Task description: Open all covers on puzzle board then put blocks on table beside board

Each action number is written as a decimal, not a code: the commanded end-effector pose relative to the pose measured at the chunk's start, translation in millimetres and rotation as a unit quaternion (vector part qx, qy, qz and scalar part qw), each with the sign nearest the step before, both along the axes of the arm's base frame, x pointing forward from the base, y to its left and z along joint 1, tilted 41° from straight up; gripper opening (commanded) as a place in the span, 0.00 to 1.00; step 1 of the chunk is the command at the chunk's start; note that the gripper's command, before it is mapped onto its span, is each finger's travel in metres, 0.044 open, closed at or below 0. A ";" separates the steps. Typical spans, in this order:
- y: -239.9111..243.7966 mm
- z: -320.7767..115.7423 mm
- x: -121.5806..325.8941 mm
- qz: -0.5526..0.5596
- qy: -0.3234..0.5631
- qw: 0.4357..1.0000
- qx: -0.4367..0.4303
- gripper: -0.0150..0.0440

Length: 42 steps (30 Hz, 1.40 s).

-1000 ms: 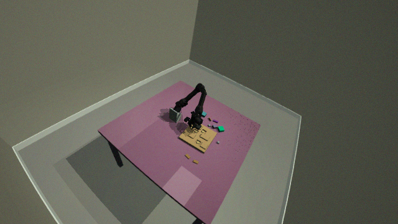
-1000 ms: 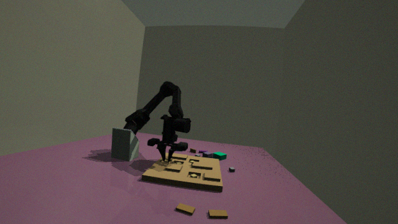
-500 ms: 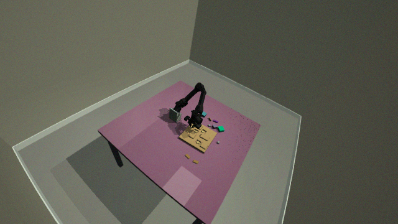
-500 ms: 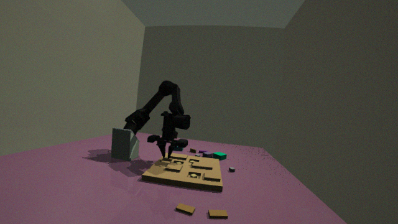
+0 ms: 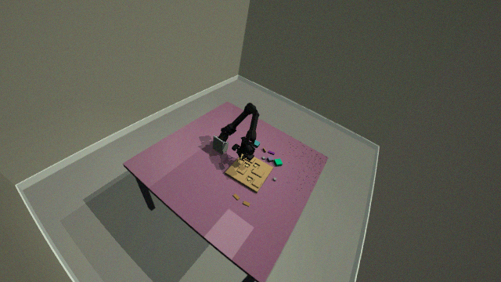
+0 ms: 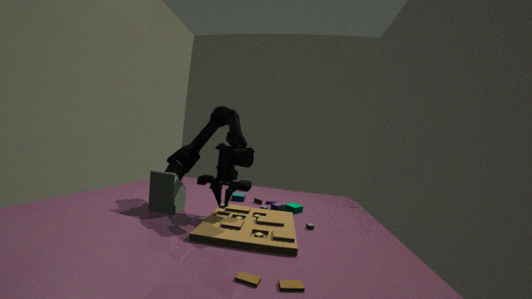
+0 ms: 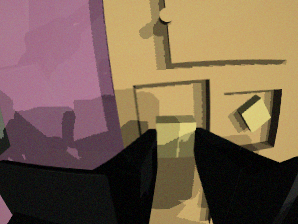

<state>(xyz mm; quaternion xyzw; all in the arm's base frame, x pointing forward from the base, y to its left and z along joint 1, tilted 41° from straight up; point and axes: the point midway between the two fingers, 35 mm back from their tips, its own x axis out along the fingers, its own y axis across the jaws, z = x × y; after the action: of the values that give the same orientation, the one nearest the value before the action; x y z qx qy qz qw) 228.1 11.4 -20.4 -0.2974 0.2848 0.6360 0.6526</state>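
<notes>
The tan puzzle board (image 5: 232, 172) (image 6: 245, 245) (image 7: 117, 60) lies on the table. My gripper (image 5: 242, 157) (image 6: 223, 205) (image 7: 174, 136) is shut on a pale yellow block (image 7: 176, 140) and holds it a little above the board, at the corner nearest the arm's base. The square well (image 7: 170, 97) under it shows bare floor where visible; the fingers hide part of it. Beside it a second yellow block (image 7: 256, 114) (image 6: 238, 218) sits turned in an uncovered well. Another yellow block (image 6: 259, 234) (image 5: 249, 178) sits in an open well farther off. One more well (image 6: 259, 214) shows a pale shape, too small to tell.
Two tan pieces (image 6: 248, 278) (image 6: 291, 286) lie on the table (image 5: 180, 176) in front of the board. Beyond it lie a teal block (image 6: 238, 197), a green block (image 6: 294, 208), a purple piece (image 5: 271, 152) and a small grey cube (image 6: 310, 226). A grey upright block (image 6: 162, 193) stands by the arm.
</notes>
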 end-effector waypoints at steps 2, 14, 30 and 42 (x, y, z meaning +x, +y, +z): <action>-5.9 7.2 2.0 0.000 -0.007 1.000 -0.003 0.39; -23.1 25.7 2.1 0.000 -0.006 1.000 -0.004 0.39; -30.8 52.8 7.7 0.000 -0.005 1.000 -0.009 0.39; -5.7 76.6 25.1 -0.001 -0.005 1.000 -0.018 0.39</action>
<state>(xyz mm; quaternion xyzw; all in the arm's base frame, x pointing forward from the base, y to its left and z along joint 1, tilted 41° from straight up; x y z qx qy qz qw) 247.3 -0.1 47.0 -0.3069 0.2949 0.6322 0.6474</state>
